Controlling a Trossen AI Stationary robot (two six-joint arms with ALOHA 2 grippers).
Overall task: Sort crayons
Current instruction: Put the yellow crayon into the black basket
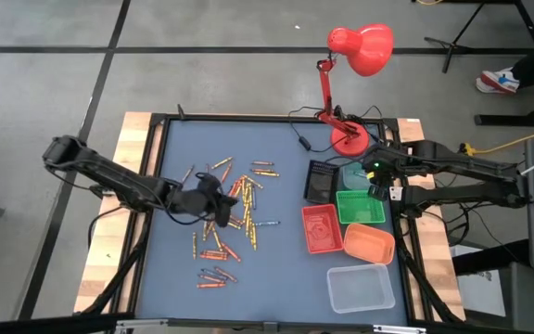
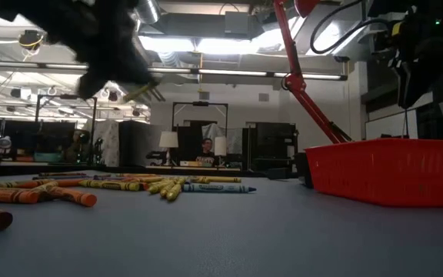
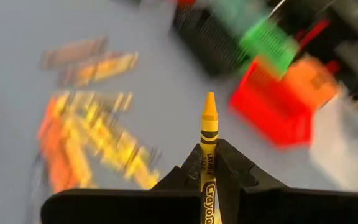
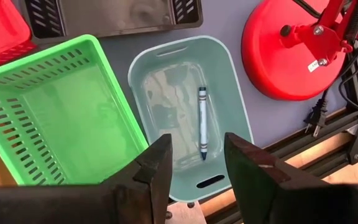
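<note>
Crayons lie scattered over the left half of the table, mostly orange and yellow. One yellow crayon is up off the pile, pinched between the pressed-together jaws of the left gripper; its long axis runs straight out past the fingertips, tip forward, toward the cluster of trays. That cluster sits well to the right of this gripper, so the left arm is the one placed to carry it across. Over the pale blue tray, which holds a single blue crayon, the right gripper hangs with jaws spread and empty, beside the green tray.
</note>
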